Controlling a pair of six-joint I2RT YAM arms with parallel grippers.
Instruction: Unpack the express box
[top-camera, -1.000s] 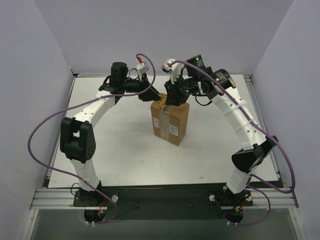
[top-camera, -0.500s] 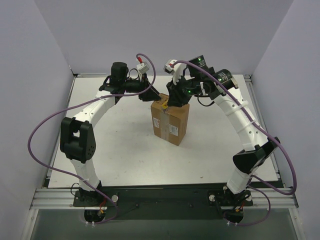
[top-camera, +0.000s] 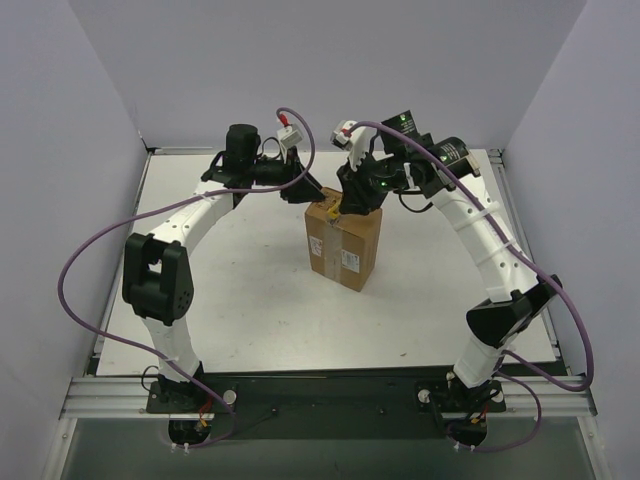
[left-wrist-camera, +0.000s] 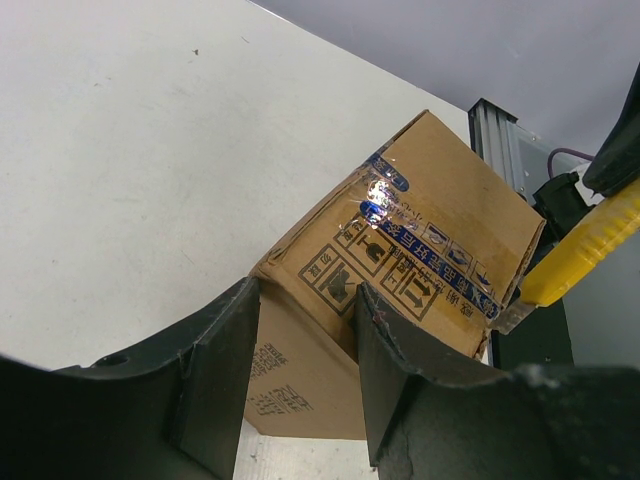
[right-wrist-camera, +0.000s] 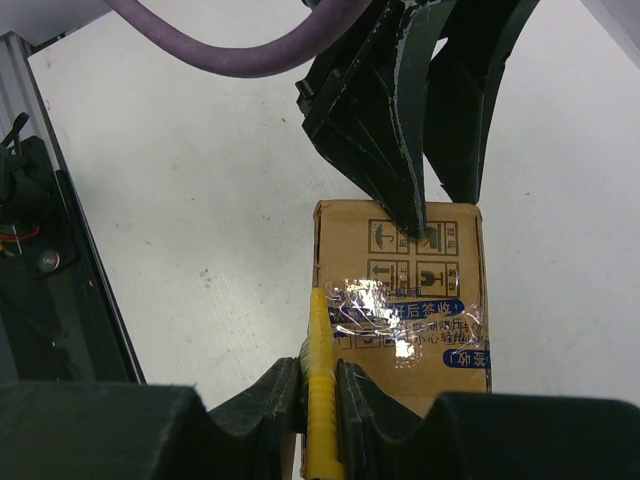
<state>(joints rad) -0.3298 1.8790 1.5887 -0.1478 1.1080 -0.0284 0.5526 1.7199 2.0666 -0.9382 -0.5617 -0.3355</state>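
Note:
The express box (top-camera: 342, 250), a brown carton, stands upright in the middle of the table with a white label on its near face. My left gripper (top-camera: 308, 195) clamps its far top corner, one finger on the top face and one on the side, as the left wrist view (left-wrist-camera: 307, 295) shows. My right gripper (top-camera: 352, 200) is shut on the yellow utility knife (right-wrist-camera: 320, 400). The knife's tip sits at the edge of the clear tape on the box top (right-wrist-camera: 400, 260). The knife also shows in the left wrist view (left-wrist-camera: 585, 250).
The white table (top-camera: 230, 290) is walled by grey panels on the left, back and right. A metal rail (right-wrist-camera: 40, 250) runs along its edge. Purple cables loop off both arms. The left gripper's fingers (right-wrist-camera: 400, 150) stand close beyond the knife.
My right gripper has shifted slightly to the right with the knife. The left gripper and the box have edged a little to the right.

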